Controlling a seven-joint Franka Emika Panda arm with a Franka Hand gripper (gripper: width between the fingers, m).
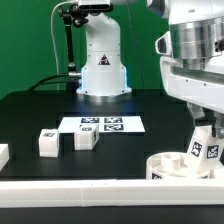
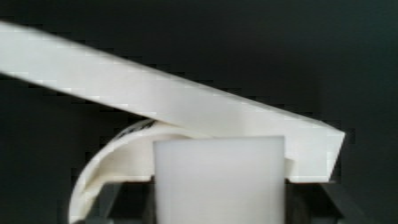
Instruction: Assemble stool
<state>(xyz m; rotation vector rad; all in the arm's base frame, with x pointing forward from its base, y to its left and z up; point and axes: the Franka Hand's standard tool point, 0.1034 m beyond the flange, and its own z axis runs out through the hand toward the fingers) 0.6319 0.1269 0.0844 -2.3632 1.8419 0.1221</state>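
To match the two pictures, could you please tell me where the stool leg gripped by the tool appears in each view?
Exterior view: the leg is at the exterior view's far right, held by the tool over the seat disc.
Wrist view: the leg is the white block nearest the camera, between the dark fingers.
Shared landmark: the seat disc's curved rim, right beside the leg in both.

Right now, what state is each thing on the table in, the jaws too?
Jaws: shut on the held leg.
Held leg: over the seat disc, contact unclear.
Seat disc: flat on the table.
Loose legs: lying free on the table, apart.
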